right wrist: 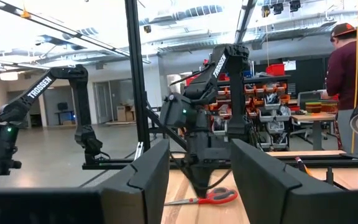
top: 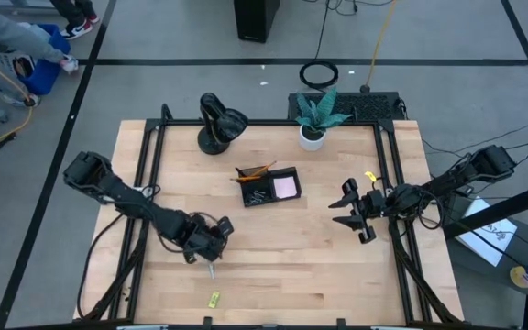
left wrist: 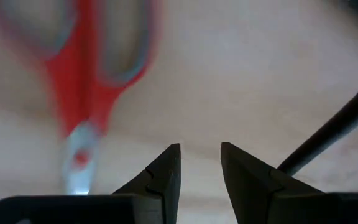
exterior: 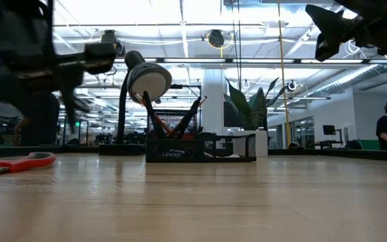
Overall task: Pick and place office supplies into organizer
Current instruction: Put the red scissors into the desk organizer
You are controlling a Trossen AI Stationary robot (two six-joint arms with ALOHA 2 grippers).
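Observation:
Red-handled scissors (left wrist: pixel 82 74) lie flat on the wooden table (top: pixel 301 266), just ahead of my left gripper (left wrist: pixel 201 152). That gripper points down over them near the table's front left (top: pixel 207 247); it is open with nothing between its fingers. From the far side, the right wrist view shows the scissors (right wrist: pixel 207 198) under the left arm. The black organizer (top: pixel 269 185) stands mid-table with a pink sticky-note pad (top: pixel 285 187) and orange pencils (top: pixel 257 171) in it. A small yellow-green piece (top: pixel 214 298) lies near the front edge. My right gripper (top: pixel 346 213) waits open at the right, raised off the table.
A black desk lamp (top: pixel 218 124) and a potted plant in a white pot (top: pixel 313 124) stand at the table's far edge. A dark slanting bar (left wrist: pixel 331 134) shows beside my left gripper. People are in the room beyond the table (right wrist: pixel 353 74).

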